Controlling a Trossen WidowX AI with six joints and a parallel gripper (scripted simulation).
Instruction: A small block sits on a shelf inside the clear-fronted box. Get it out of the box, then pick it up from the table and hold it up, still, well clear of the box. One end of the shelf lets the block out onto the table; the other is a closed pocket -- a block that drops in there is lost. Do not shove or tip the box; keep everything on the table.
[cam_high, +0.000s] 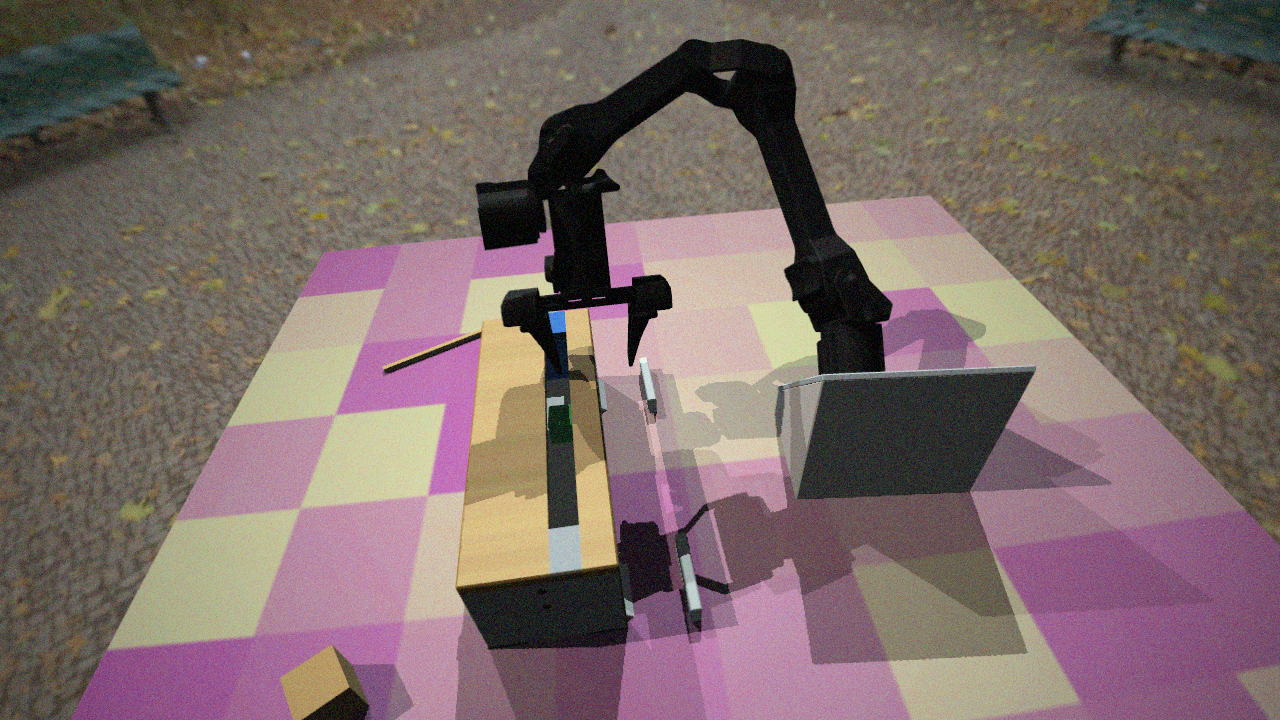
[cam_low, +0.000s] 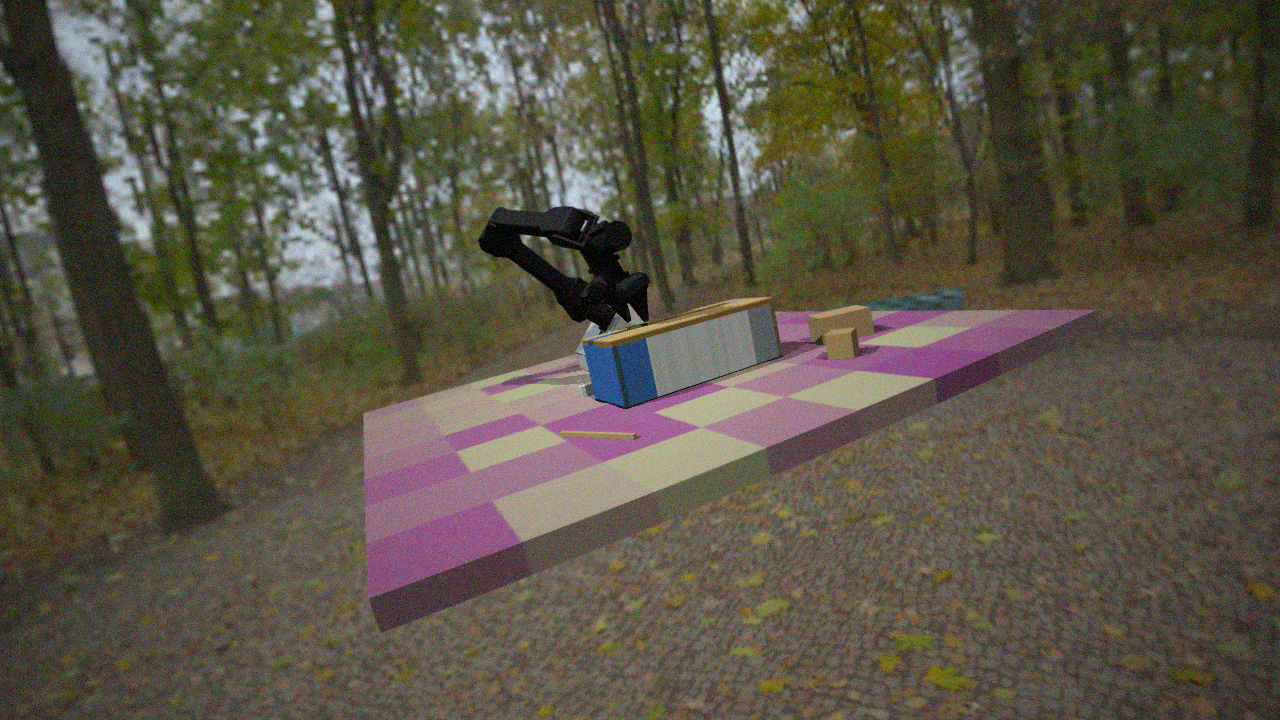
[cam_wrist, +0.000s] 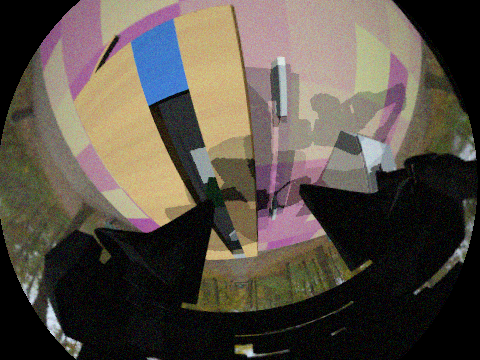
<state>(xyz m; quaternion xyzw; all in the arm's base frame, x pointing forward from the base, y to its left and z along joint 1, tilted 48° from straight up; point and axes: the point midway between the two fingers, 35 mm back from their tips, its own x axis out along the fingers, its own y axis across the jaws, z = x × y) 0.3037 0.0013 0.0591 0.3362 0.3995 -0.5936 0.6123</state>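
The small green block (cam_high: 559, 422) (cam_wrist: 214, 192) is inside the box, seen through the slot in its wooden top, shaded. The box (cam_high: 505, 447) (cam_low: 707, 351) (cam_wrist: 120, 135) stands upright, with a blue end (cam_high: 557, 321) (cam_low: 617, 371) (cam_wrist: 160, 62) and a pale grey end (cam_high: 564, 548) (cam_low: 763, 329). My gripper (cam_high: 596, 368) (cam_low: 627, 323) (cam_wrist: 257, 196) is open and empty, pointing down at the box top. One finger is over the slot, on the blue-end side of the block in the top view; the other is beyond the box's long edge. Whether a tip is inside the slot is unclear.
A thin stick (cam_high: 432, 351) (cam_low: 598, 435) lies near the blue end. Pale bars (cam_high: 648, 386) (cam_high: 689, 582) (cam_wrist: 282, 87) stand along one long side. A slanted grey panel (cam_high: 913, 434) stands by the arm's base. Wooden blocks (cam_high: 324, 682) (cam_low: 841, 342) (cam_low: 839, 320) are beyond the grey end.
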